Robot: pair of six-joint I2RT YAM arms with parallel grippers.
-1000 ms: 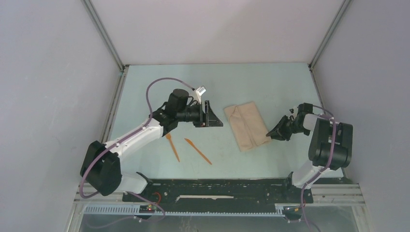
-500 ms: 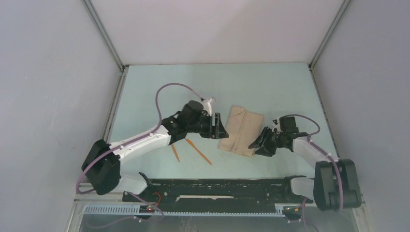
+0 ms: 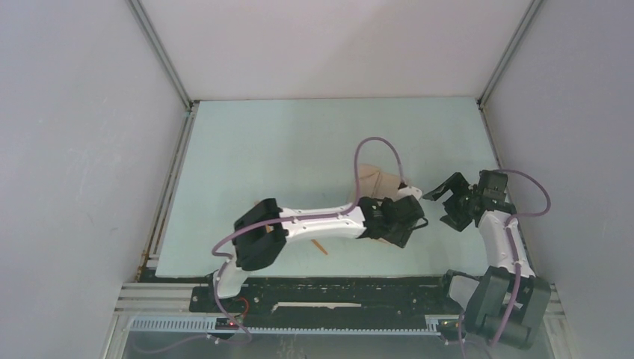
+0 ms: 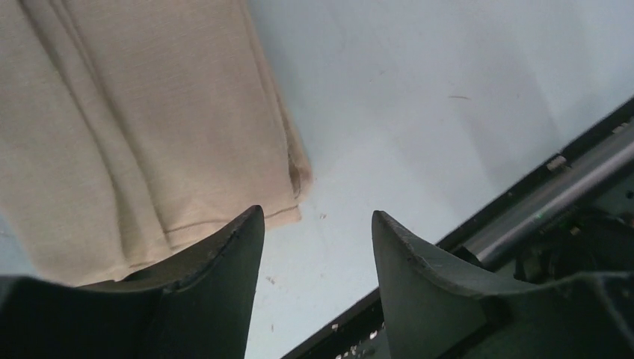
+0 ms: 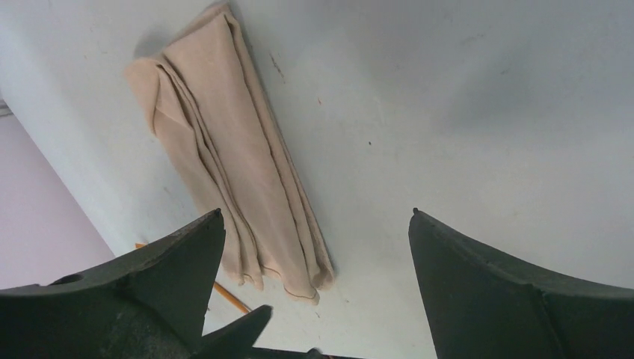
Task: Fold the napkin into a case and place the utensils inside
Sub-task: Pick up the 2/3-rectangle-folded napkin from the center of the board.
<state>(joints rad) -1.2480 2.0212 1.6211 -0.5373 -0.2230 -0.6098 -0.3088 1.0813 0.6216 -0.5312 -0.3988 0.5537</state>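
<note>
The beige napkin [image 3: 377,180] lies folded into a narrow oblong at the table's middle right. Its near end is under my left gripper [image 3: 416,221]. In the left wrist view the napkin [image 4: 142,127] fills the upper left, and my left gripper [image 4: 318,217] is open over its near corner with only bare table between the fingers. My right gripper [image 3: 442,207] stands wide open just right of the cloth, apart from it. In the right wrist view, the napkin [image 5: 232,157] lies ahead of the right gripper [image 5: 314,213]. Of the utensils only a short orange piece [image 3: 320,245] [image 5: 226,295] shows; my left arm hides the rest.
My left arm [image 3: 314,222] stretches across the near part of the table from left to right. A black rail [image 3: 336,288] runs along the near edge, also seen in the left wrist view [image 4: 538,194]. Grey walls enclose the table on three sides.
My left arm has swung right, across the utensils, to the napkin's near end. My right gripper has opened wide and drawn back to the right. The napkin has shifted and turned.
</note>
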